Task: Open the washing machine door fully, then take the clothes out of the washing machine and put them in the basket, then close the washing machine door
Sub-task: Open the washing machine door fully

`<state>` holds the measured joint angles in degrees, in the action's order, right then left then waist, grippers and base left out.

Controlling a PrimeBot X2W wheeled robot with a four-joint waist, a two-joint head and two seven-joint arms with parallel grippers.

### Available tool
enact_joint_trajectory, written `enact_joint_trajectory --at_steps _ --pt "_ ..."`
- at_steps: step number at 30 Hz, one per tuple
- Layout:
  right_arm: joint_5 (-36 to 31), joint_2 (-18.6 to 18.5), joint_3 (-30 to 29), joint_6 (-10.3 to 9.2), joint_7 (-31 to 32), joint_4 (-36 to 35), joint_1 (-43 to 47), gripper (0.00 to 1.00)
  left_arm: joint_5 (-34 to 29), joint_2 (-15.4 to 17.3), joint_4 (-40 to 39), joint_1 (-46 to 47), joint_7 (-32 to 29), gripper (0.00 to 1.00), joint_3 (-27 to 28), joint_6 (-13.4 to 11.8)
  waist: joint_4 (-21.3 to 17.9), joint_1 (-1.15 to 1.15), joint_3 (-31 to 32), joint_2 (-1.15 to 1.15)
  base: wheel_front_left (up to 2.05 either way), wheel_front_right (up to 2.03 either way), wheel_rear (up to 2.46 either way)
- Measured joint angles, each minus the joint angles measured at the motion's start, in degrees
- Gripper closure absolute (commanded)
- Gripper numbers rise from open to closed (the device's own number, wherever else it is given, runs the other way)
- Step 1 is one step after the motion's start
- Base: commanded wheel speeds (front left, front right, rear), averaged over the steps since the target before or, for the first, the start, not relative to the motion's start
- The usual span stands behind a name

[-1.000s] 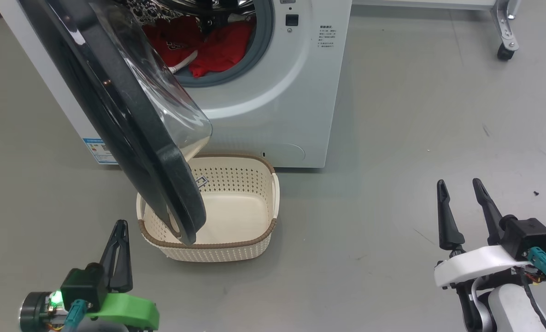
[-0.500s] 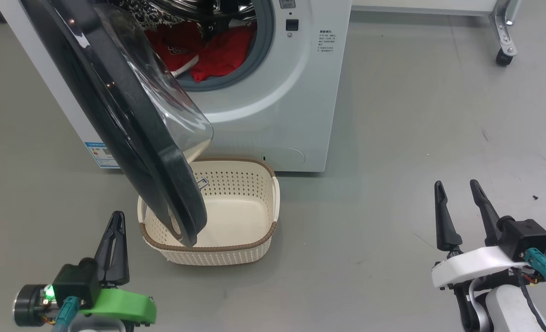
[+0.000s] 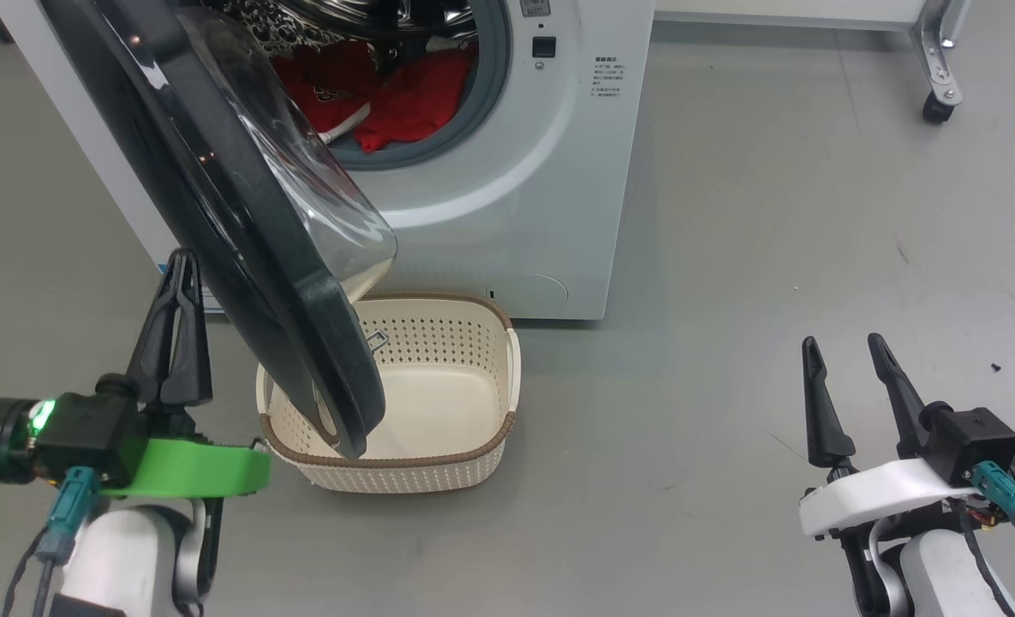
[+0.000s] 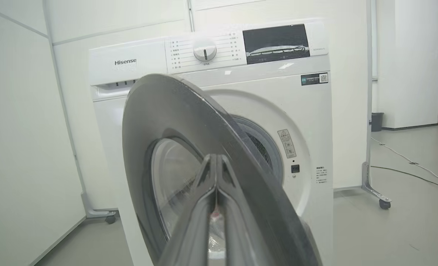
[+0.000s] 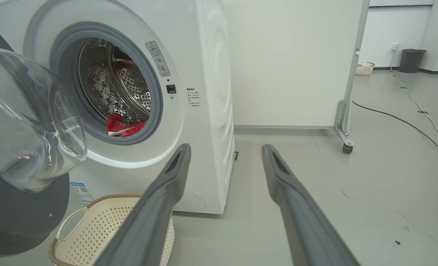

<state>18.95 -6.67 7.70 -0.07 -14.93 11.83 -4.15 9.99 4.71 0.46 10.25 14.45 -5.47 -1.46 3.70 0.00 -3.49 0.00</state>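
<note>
1. My left gripper point(image 3: 183, 261) has its two fingers pressed together with nothing between them. It is raised at the near left, tips just beside the outer face of the washing machine door point(image 3: 241, 223). I cannot tell whether they touch it.
2. In the left wrist view those closed fingers point at the door's dark rim, just right of the glass.
3. My right gripper point(image 3: 841, 343) has its fingers spread and holds nothing. It hangs over the floor point(image 3: 730, 257) at the near right, well apart from the washing machine point(image 3: 541, 197).
4. The door stands partly open, swung out toward me and to the left. Its lower edge hangs over the left part of the basket point(image 3: 421, 476).
5. The basket sits on the floor just in front of the machine.
6. The clothes point(image 3: 404, 98) lie inside the drum point(image 5: 126, 85), heaped at the bottom of the round mouth, on the far side of the door.
</note>
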Motion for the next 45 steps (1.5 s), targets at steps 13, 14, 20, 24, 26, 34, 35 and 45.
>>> enact_joint_trajectory --at_steps 13,14,20,24,26,34,35,45 --pt "-0.9 0.9 -0.9 0.54 0.0 0.1 0.0 0.0 -0.6 -0.2 -4.5 7.4 -1.1 1.0 -3.0 1.4 -0.8 0.0 0.0 0.0 0.0 0.0 0.0" --pt "-0.9 1.1 -0.8 0.62 0.0 0.1 0.0 0.0 -0.6 -0.2 -4.7 7.7 -1.6 1.0 -3.4 1.6 -0.9 0.0 0.0 0.0 0.0 0.0 0.0" --pt "-0.9 1.5 -0.7 1.02 0.0 0.2 0.0 0.0 -0.6 -0.7 -4.6 7.8 -4.3 1.0 -6.4 2.4 -1.9 0.0 -0.4 0.0 0.0 0.0 0.0" --pt "-0.9 1.7 -1.2 1.19 0.0 0.2 0.0 0.0 -0.5 -1.2 -3.7 7.8 -6.3 1.0 -8.9 3.3 -2.3 0.0 -0.9 0.0 0.0 0.0 0.0" --pt "-0.9 1.7 -1.7 1.19 0.0 0.2 0.0 0.0 -0.4 -1.6 -2.5 7.8 -7.2 1.0 -10.0 3.8 -2.5 0.0 -1.1 0.0 0.0 0.0 0.0" --pt "-1.0 2.3 -2.0 1.55 0.0 0.2 -0.1 0.0 2.3 -1.8 1.4 7.0 -11.2 1.0 -11.9 3.8 -2.9 0.0 -1.5 0.0 0.0 0.0 0.0" --pt "-1.0 2.3 -2.1 1.55 0.0 0.2 -0.1 0.0 2.8 -1.9 1.9 6.7 -11.7 1.0 -12.1 3.8 -3.0 0.0 -1.6 0.0 0.0 0.0 0.0" --pt "-1.5 2.6 -3.0 1.99 0.0 0.3 -0.1 0.0 8.6 -2.2 6.4 3.8 -14.7 1.0 -13.4 3.8 -3.3 0.0 -2.0 0.0 0.0 0.0 0.0"
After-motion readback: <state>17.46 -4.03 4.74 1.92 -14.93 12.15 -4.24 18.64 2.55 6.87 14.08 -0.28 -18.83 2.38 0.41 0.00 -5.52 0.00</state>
